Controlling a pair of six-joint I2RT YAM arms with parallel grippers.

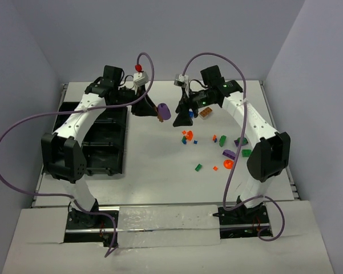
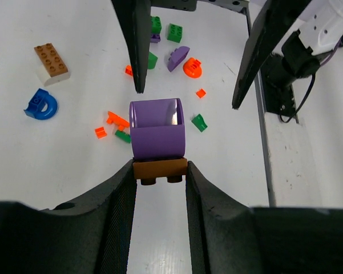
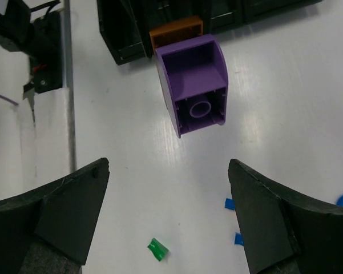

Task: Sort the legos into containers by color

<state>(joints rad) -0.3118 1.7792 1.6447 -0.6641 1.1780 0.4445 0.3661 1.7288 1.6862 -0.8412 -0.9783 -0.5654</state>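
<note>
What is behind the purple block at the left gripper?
A brown brick, clamped in the left gripper, with the purple block stuck on its front. The joint between them is in view.

The purple brick (image 2: 158, 134) was smooth, glossy plastic that caught the light; the brown piece (image 2: 160, 169) looked duller. My left fingers (image 2: 117, 222) were matt black plastic, and the white table (image 2: 63, 171) had a faint sheen.

The right gripper (image 3: 168, 165) has its jaws wide apart, with open room between them. Straight ahead hangs a purple piece (image 3: 194, 85) on a brown brick (image 3: 176, 31), clamped in the left gripper (image 2: 160, 171). Behind that load stands the black tray (image 3: 125, 34). Ahead of the left gripper, the right gripper's fingers (image 2: 138, 45) flank the way, and loose legos (image 2: 192, 67) dot the table (image 2: 57, 171) below.
</note>
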